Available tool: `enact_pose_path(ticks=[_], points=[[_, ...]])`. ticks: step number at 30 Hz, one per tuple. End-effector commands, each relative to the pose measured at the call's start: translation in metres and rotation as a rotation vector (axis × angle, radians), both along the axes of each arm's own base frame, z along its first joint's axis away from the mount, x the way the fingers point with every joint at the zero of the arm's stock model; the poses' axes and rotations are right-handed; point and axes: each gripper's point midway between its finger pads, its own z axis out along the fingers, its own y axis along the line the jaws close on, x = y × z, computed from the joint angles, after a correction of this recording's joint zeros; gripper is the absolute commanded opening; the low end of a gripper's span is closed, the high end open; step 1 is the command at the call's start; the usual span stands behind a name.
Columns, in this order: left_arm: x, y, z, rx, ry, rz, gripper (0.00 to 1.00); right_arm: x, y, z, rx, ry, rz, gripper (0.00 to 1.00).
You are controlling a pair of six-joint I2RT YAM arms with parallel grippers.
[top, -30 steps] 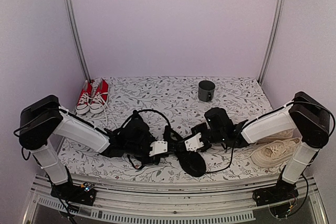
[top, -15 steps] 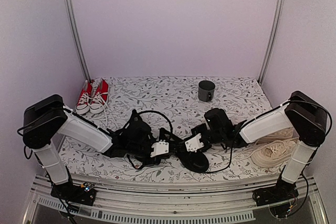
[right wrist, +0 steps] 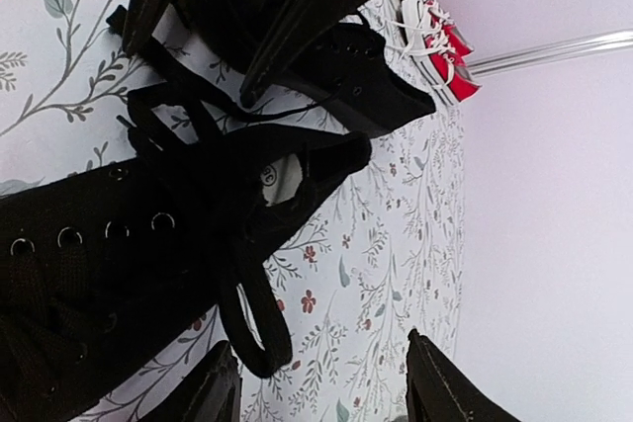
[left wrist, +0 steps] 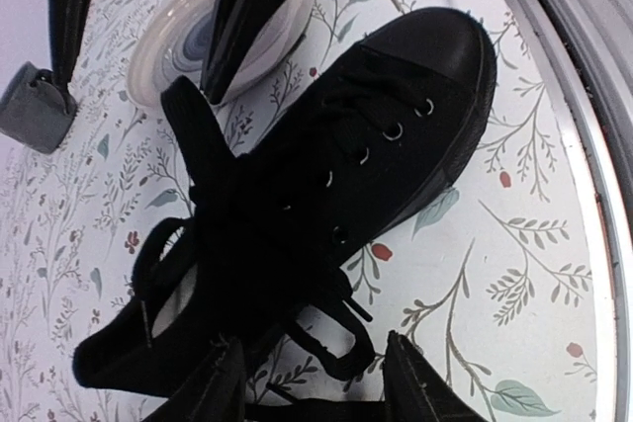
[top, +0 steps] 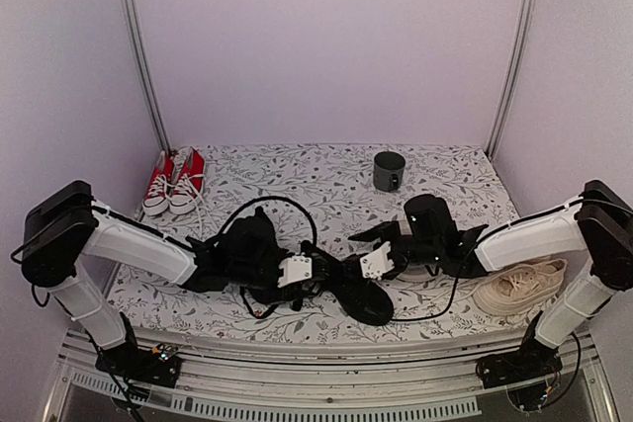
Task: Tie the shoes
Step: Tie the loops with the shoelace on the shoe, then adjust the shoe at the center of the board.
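Observation:
One of the black shoes lies on the flowered table between my two grippers, toe toward the front edge. Its laces form a bow over the tongue. In the left wrist view a lace loop lies on the cloth between the fingers of my open left gripper. In the right wrist view the other loop hangs beside the left finger of my open right gripper, which grips nothing. The second black shoe lies under the left gripper.
Small red-and-white sneakers stand at the back left by the wall. A grey mug is at the back right. Cream sneakers lie under the right arm. The table's metal front rail runs just in front of the shoe.
Both grippers were shut close together over the shoe and have opened, letting go of the lace loops. The right gripper has drawn back to the right and the left one slightly left.

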Motion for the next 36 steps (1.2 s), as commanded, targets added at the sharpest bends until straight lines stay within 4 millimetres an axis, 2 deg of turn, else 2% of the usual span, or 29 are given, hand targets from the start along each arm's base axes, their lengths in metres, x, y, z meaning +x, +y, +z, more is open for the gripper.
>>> enact_pose_path(ticks=[1, 4, 7, 8, 11, 13, 15, 17, 21, 23, 24, 31, 34, 36], points=[[-0.008, 0.006, 0.014, 0.012, -0.042, -0.026, 0.49, -0.004, -0.011, 0.025, 0.035, -0.057, -0.019, 0.59], [-0.010, 0.006, 0.030, -0.022, -0.063, -0.030, 0.49, 0.006, -0.014, 0.058, 0.100, -0.120, -0.074, 0.63], [-0.001, 0.003, 0.060, -0.130, -0.084, 0.001, 0.47, 0.025, -0.009, 0.115, 0.282, -0.068, -0.203, 0.64], [0.006, 0.005, 0.069, -0.164, -0.076, 0.026, 0.42, 0.029, -0.008, 0.132, 0.366, 0.008, -0.254, 0.64], [0.035, 0.015, 0.085, -0.210, -0.047, 0.102, 0.28, 0.032, -0.007, 0.162, 0.562, 0.272, -0.361, 0.62], [0.054, 0.023, 0.085, -0.197, -0.056, 0.138, 0.23, 0.032, -0.009, 0.166, 0.666, 0.498, -0.441, 0.60], [0.071, 0.026, 0.083, -0.169, -0.063, 0.171, 0.21, 0.031, -0.011, 0.160, 0.757, 0.733, -0.535, 0.58], [0.079, 0.026, 0.076, -0.136, -0.067, 0.176, 0.24, 0.032, -0.016, 0.146, 0.811, 0.898, -0.654, 0.56], [0.088, 0.019, 0.056, -0.069, -0.087, 0.143, 0.37, 0.030, -0.024, 0.098, 0.833, 1.162, -0.868, 0.55], [0.097, 0.022, 0.040, 0.001, -0.080, 0.172, 0.33, 0.031, -0.029, 0.074, 0.801, 1.213, -0.953, 0.52], [0.100, 0.027, 0.031, 0.048, -0.058, 0.199, 0.27, 0.032, -0.031, 0.064, 0.781, 1.228, -0.993, 0.51], [0.107, 0.046, 0.002, 0.166, -0.057, 0.254, 0.08, 0.025, -0.048, -0.001, 0.605, 1.261, -1.204, 0.49], [0.107, 0.049, -0.016, 0.215, -0.009, 0.273, 0.03, 0.023, -0.051, -0.013, 0.578, 1.271, -1.231, 0.49], [0.108, 0.048, -0.023, 0.214, 0.006, 0.282, 0.03, 0.023, -0.051, -0.016, 0.580, 1.271, -1.235, 0.49]])
